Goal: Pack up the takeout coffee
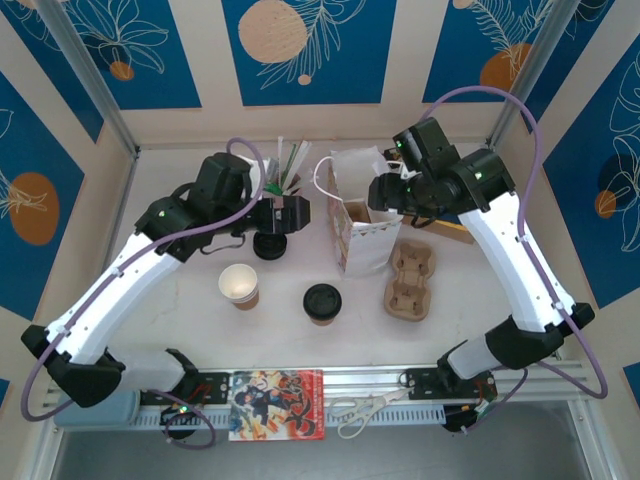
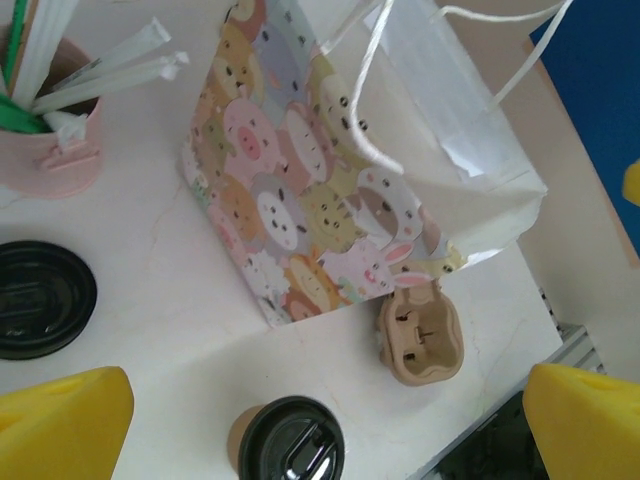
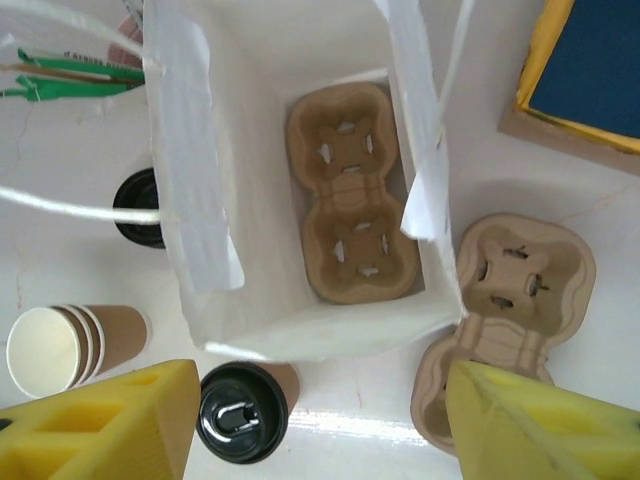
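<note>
- the left tool (image 2: 325, 400) is spread wide, its yellow fingers (image 2: 60, 425) far out at either side, gripping nothing and touching nothing. it hangs above the table (image 2: 180, 330), just left of the paper bag (image 2: 330, 190).
- the right tool (image 3: 320, 375) is parted too and empty, poised over the bag's open mouth, apart from the paper.
- the takeout coffee (image 1: 239, 284) stands upright on the table nearer than the left tool, to the right of some empty paper cups. it is well apart from both tools, with a black lid on.
- the right wrist view looks straight down into the bag, where a brown cup carrier (image 3: 350, 195) lies flat on the bottom. from there the empty paper cups show as several nested together.
- the left wrist view gives the bag's side, printed with cartoon animals, its white handles drooping.
- spare carriers (image 3: 515, 285) lie on the table just right of the bag.
- a loose black lid (image 2: 40, 298) lies flat to the left of the bag, with a pink cup of straws (image 2: 50, 140) beyond it.
- a box (image 3: 585, 70) with a blue top and yellow edge sits further right.
- a comic (image 1: 277, 403) and scissors (image 1: 358, 408) lie at the near edge, between the arm bases.
</note>
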